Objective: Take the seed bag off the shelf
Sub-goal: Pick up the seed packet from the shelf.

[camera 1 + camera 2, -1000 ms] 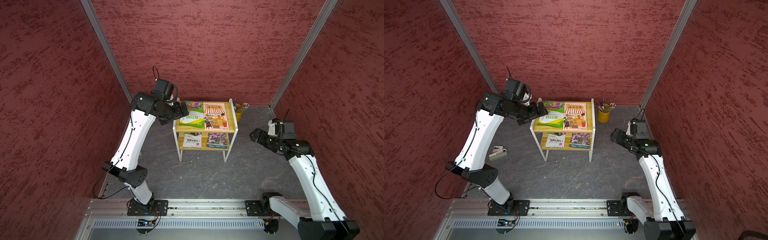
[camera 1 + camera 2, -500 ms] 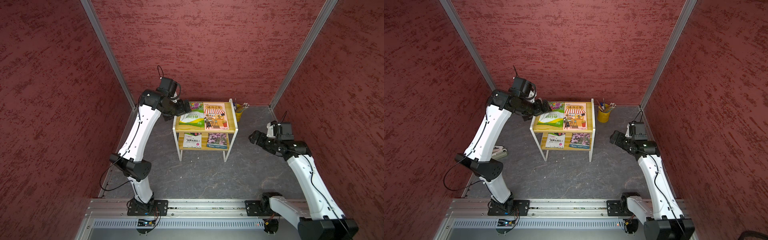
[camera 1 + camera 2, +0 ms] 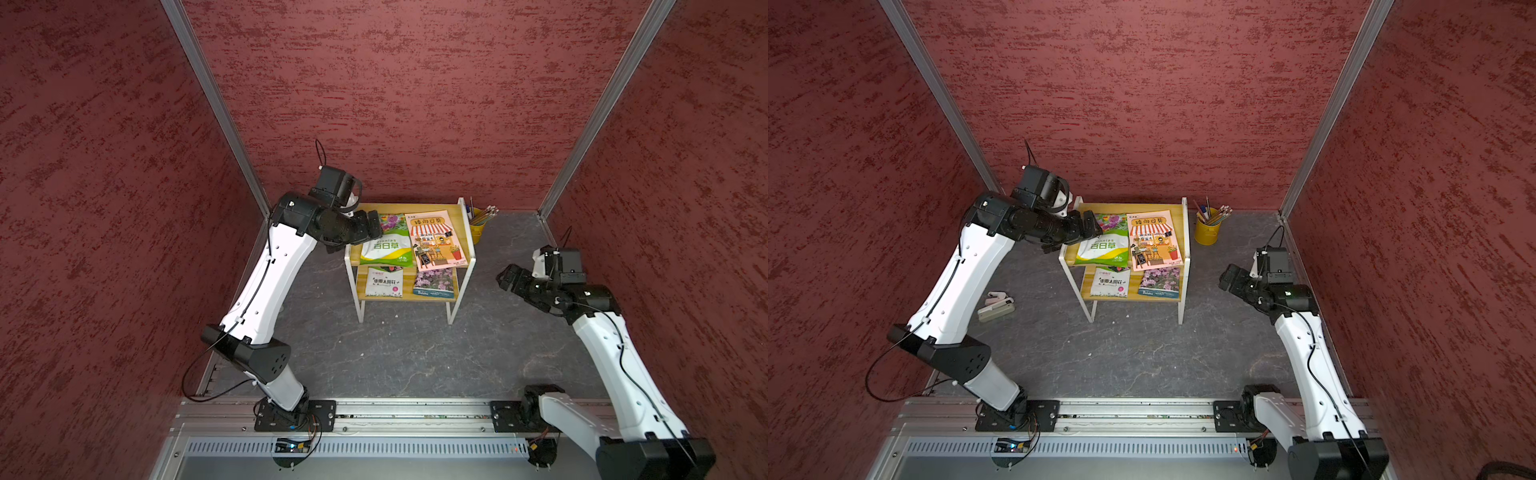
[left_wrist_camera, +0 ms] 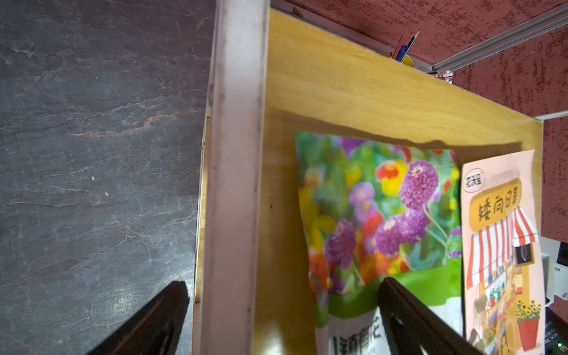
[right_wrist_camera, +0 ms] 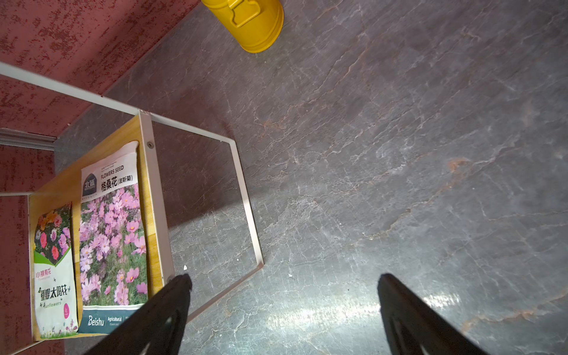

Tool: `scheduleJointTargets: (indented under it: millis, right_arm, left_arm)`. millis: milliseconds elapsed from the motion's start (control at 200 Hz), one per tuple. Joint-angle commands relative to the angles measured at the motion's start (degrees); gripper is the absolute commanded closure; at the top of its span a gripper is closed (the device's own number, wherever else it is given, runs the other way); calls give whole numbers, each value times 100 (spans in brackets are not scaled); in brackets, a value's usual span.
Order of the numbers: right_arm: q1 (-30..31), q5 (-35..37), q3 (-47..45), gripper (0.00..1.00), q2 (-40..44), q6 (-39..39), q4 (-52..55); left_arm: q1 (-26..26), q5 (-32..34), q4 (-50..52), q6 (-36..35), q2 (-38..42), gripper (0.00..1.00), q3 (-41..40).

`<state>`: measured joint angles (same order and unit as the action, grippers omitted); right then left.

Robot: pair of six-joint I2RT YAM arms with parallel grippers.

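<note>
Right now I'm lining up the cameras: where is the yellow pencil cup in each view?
Top view: yellow pencil cup, half hidden behind the shelf.
Top view: in full beside the shelf.
Left wrist: only its rim past the shelf board.
Right wrist: in full, past the shelf's leg.
Shared landmark: the shelf.

In a top view a yellow cup point(image 3: 1206, 235) of pencils point(image 3: 1219, 212) stands on the grey stone-look floor point(image 3: 1142, 357) at about 1 o'clock from the floor's middle, near the back corner; a beige stapler point(image 3: 995, 306) lies at 9 o'clock; a metal rail point(image 3: 1142, 409) runs across at 6 o'clock. Rough red walls point(image 3: 1142, 104) close in the back and both sides; at 12 o'clock lies a pink packet point(image 3: 1153, 240) with a drawn shop front; on a lower level a white packet point(image 3: 1111, 282) sits at 9 o'clock of a packet of pink flowers point(image 3: 1160, 282).
</note>
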<state>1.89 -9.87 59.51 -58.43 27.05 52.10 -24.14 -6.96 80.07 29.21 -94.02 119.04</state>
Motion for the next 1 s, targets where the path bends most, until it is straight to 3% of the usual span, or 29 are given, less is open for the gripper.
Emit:
scheduleJointTargets:
  millis: [0,476,992]
  right_arm:
    - [36,-2,-5,1,51,46,-131]
    - [48,-15,43,2,94,134,-137]
    - [52,2,8,2,183,222,-79]
  left_arm:
    - [-82,159,389,-30,42,0,-293]
    - [23,432,575,-176,289,0,-427]
    - [108,254,260,-87,418,0,-427]
